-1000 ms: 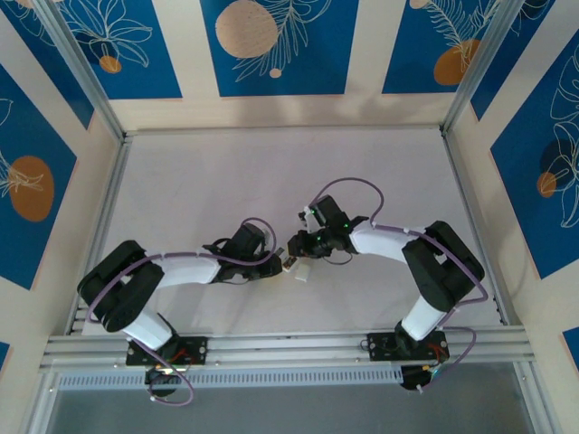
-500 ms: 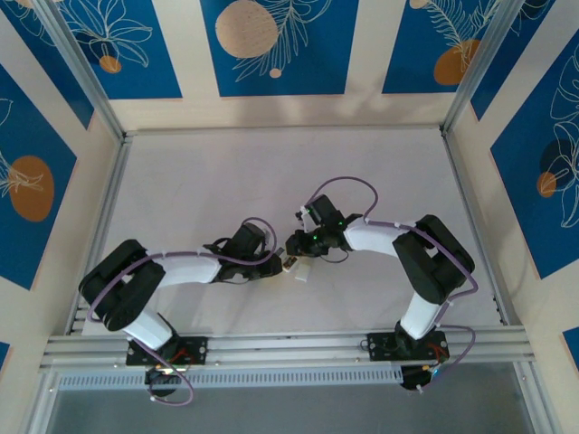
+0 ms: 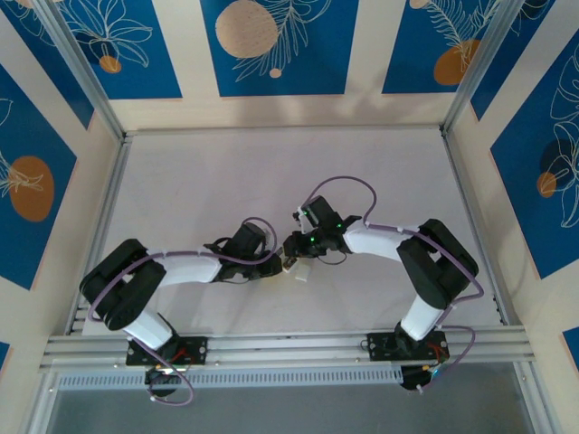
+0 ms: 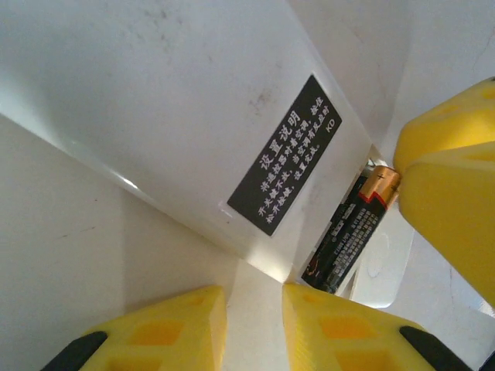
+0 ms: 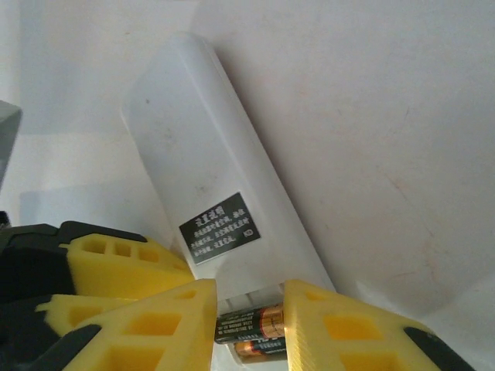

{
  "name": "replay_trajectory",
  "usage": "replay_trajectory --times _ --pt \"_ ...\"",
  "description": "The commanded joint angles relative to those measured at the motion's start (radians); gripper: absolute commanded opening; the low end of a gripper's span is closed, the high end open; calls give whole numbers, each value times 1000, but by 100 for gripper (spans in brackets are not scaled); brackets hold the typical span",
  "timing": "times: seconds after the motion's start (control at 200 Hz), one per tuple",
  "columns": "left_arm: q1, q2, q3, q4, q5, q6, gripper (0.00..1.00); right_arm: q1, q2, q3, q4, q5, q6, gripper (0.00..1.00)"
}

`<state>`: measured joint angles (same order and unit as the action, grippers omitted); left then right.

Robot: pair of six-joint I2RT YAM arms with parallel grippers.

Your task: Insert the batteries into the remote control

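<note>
The white remote control [image 5: 201,147] lies back up, a black label [image 5: 219,227] on it, its battery compartment open at the near end. In the top view the remote control [image 3: 301,270] sits between both grippers. My left gripper [image 4: 254,309] is part open by the remote's end edge; its yellow fingers [image 5: 116,263] show beside the remote. My right gripper [image 5: 250,309] is part open at one of the batteries [image 5: 251,323], dark with a gold end, in the compartment. The second battery [image 5: 261,349] lies just below it. A right finger [image 4: 448,178] touches the battery's [image 4: 352,232] gold end.
The pale table surface [image 3: 271,172] stretches behind the arms. Metal frame rails [image 3: 109,208] and blue patterned walls [image 3: 271,45] close in the sides and back. A rail [image 3: 289,344] runs along the near edge by the arm bases.
My right arm has drawn slightly left, its elbow and wrist shifting toward the centre. The left arm and the remote have stayed put.
</note>
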<state>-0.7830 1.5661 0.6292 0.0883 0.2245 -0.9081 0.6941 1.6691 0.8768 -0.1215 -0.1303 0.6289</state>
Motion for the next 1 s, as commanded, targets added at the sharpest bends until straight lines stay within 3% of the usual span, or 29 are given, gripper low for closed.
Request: replay_trajectory --times 0.0,0.4,0.735,0.995 --pt "-1 33 15 33 4 -6 27 19 -27 -10 -30 -32 13 30" --pt "0 37 17 34 9 -4 27 13 -72 -29 -29 -20 34 29" --pt "0 20 18 15 -1 0 33 -1 -63 -41 -19 -15 47 30" --pt "1 -15 -3 18 -18 -3 33 -20 -64 -31 -72 -13 166 30"
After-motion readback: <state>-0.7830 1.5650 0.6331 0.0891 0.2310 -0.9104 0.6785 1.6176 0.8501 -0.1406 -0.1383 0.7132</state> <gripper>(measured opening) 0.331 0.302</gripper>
